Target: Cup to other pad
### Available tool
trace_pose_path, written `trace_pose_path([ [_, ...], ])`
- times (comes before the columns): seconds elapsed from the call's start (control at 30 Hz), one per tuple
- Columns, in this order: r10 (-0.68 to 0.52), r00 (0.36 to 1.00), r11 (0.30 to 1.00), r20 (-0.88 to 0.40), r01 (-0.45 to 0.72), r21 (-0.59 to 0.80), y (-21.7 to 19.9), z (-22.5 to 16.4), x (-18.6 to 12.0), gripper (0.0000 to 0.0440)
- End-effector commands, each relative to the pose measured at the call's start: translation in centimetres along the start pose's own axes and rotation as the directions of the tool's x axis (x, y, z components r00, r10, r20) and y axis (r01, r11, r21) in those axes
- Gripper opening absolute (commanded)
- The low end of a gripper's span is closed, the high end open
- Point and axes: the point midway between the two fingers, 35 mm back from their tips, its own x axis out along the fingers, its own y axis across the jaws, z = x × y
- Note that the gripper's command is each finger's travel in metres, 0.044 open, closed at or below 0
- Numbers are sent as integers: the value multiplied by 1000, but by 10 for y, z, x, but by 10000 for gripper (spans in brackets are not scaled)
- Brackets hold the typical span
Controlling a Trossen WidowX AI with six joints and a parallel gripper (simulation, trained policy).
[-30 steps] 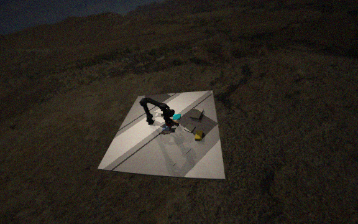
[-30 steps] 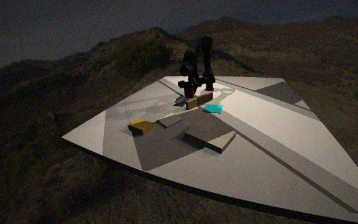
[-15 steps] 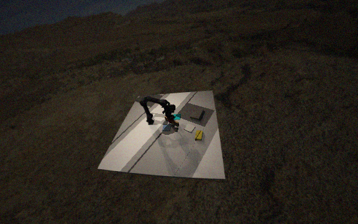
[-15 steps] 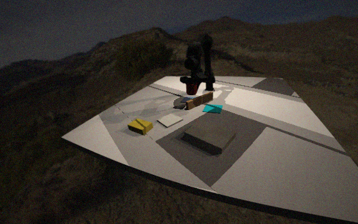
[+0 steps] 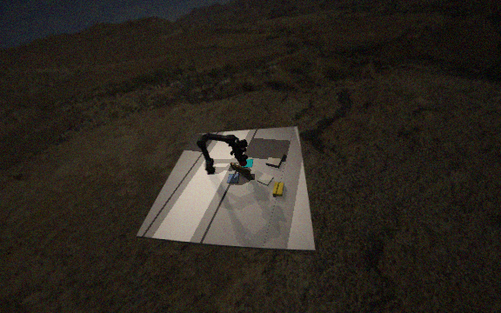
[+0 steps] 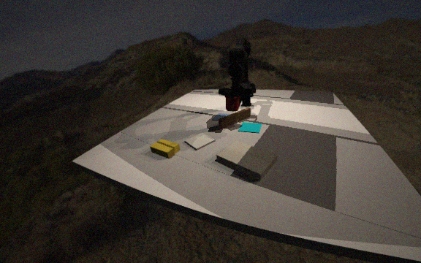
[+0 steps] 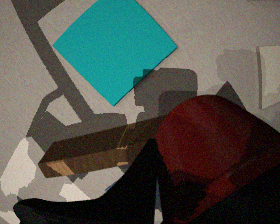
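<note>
A dark red cup [image 5: 243,163] [image 6: 232,104] [image 7: 206,132] hangs raised above the table, looking roughly upright in the exterior view. My gripper [image 5: 242,159] [image 6: 232,96] is shut on it near its top. No marbles can be made out; the cup's inside is hidden. The cyan pad [image 5: 250,163] [image 6: 250,127] [image 7: 115,47] lies bare. In the top view the cup appears over its left edge; in the wrist view they are apart. The blue pad [image 5: 232,178] [image 6: 220,117] lies on the other side of the wooden bar, partly hidden in the exterior view.
The wooden bar [image 5: 240,169] [image 6: 234,117] [image 7: 86,152] stands between the pads, close below the cup. A yellow block [image 5: 278,189] [image 6: 164,147], a small pale tile [image 5: 265,178] [image 6: 199,141] and a thicker pale slab [image 5: 274,162] [image 6: 233,153] lie farther from the arm's base.
</note>
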Motion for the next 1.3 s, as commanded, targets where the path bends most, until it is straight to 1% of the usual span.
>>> trace_pose_path([
  [0.0,-6,1000,1000,20,7,-14,3,17,3,0],
  [0.4,-16,998,998,65,19,-54,25,61,16,0],
  [0.63,-15,997,998,72,19,-63,41,79,30,0],
  [1.03,-8,999,999,43,10,-42,60,83,60,2],
  [1.17,-11,999,999,36,12,-34,61,81,70,14],
  [1.27,-12,999,1000,32,13,-25,61,79,76,34],
])
